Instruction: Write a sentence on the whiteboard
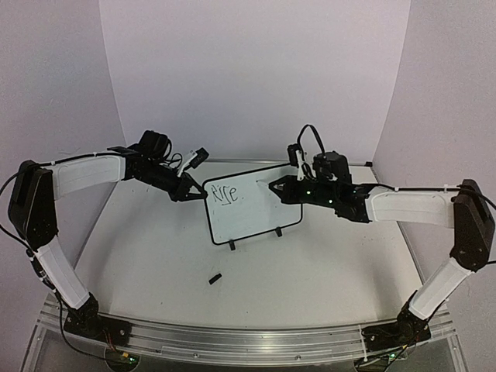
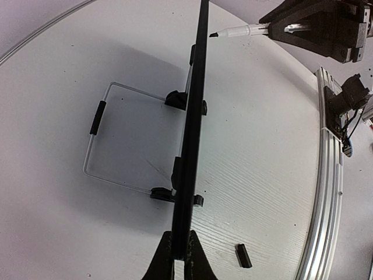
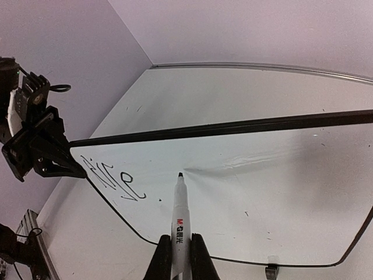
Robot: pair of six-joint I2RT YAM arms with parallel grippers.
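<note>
1. Pinching the whiteboard by its left edge, my left gripper is clamped tight on the thin black frame; the board stands propped on the table.
2. My right gripper is closed around a white marker, its tip at the glossy face, contact unclear, beside the sentence, one word so far.
3. I judge the board light, stiff and slick, tippy on its small feet and wire stand; the rigid rim is the place to hold.

Whiteboard between left hand and right hand, one black word top-left, small black piece in front.
</note>
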